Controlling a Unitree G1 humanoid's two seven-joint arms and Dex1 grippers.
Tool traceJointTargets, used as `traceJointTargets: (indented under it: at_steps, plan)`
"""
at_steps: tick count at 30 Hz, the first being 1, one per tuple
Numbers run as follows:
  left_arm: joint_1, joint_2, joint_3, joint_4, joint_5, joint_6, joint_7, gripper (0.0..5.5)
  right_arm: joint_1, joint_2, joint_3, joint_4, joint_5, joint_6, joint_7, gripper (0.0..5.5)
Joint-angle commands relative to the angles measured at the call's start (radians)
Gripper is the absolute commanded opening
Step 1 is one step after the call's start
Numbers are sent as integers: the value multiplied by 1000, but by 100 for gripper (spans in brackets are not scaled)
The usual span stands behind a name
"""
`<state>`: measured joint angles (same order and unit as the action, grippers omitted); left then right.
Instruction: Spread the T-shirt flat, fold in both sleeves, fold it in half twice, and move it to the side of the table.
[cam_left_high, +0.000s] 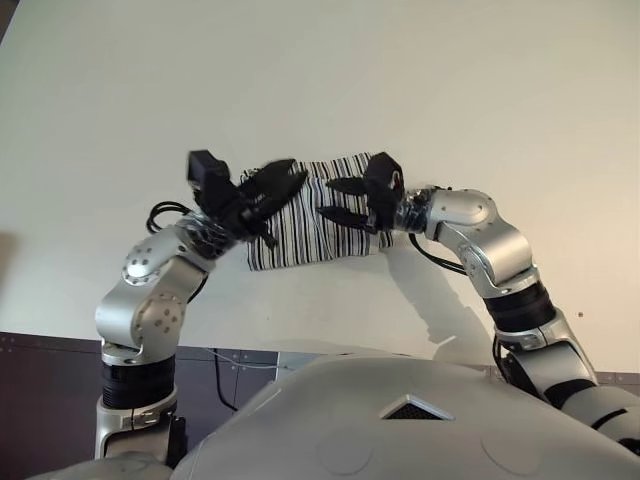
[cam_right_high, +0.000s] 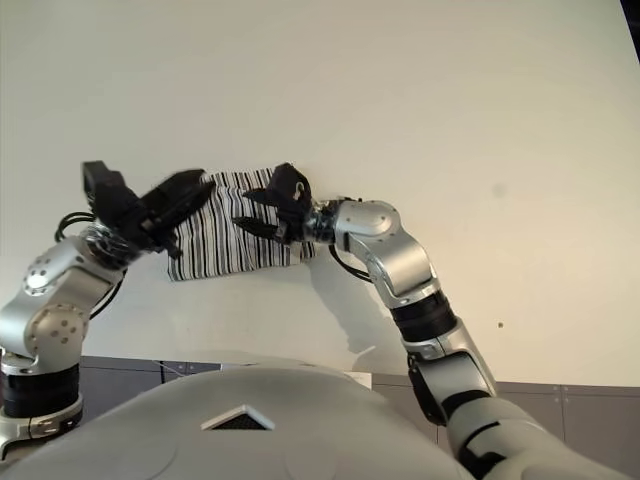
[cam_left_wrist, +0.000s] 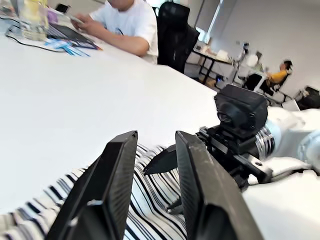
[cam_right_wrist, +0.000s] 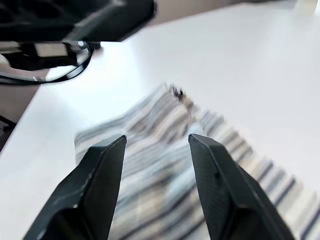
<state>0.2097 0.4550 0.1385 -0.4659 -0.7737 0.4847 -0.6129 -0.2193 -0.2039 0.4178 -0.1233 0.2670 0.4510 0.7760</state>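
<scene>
Both left hand (cam_left_high: 286, 186) and right hand (cam_left_high: 328, 197), each spread open, over opposite ends of the folded T-shirt (cam_left_high: 300, 236)

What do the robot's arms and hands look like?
The left arm and right arm are silver with round joints and black bands. The left gripper and right gripper are black, each with two fingers. Black cables loop by both wrists.

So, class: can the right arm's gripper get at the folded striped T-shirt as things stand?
Probably yes: the right gripper hangs open just over the T-shirt, with nothing lying between them.
</scene>
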Motion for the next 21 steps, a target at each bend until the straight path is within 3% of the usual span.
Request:
traceJointTargets:
  at_steps: [1,6,8,11,15,17,21]
  plan:
    - [-123,-74,156,91,-124,20,163,137,-42,69,125,177,-191,-62,-139,231]
    - [-176,-121,186,129,-140,31,267,137,-68,71,96,317,-274,82,-250,231]
    - [-183,-139,211,158,-142,23,305,137,-74,81,-112,325,-215,136,-382,231]
    - [-201,-186,255,199,-161,3,379,137,-162,51,-586,518,-56,169,-706,231]
    - [-188,-253,268,204,-138,-38,438,137,-247,-171,-881,922,33,15,-939,231]
    - [-174,-294,260,208,-118,-62,456,137,-263,-263,-907,1057,29,-65,-919,231]
    - [-187,-356,233,229,-53,-113,513,137,-313,-315,-815,1208,-50,-251,-751,231]
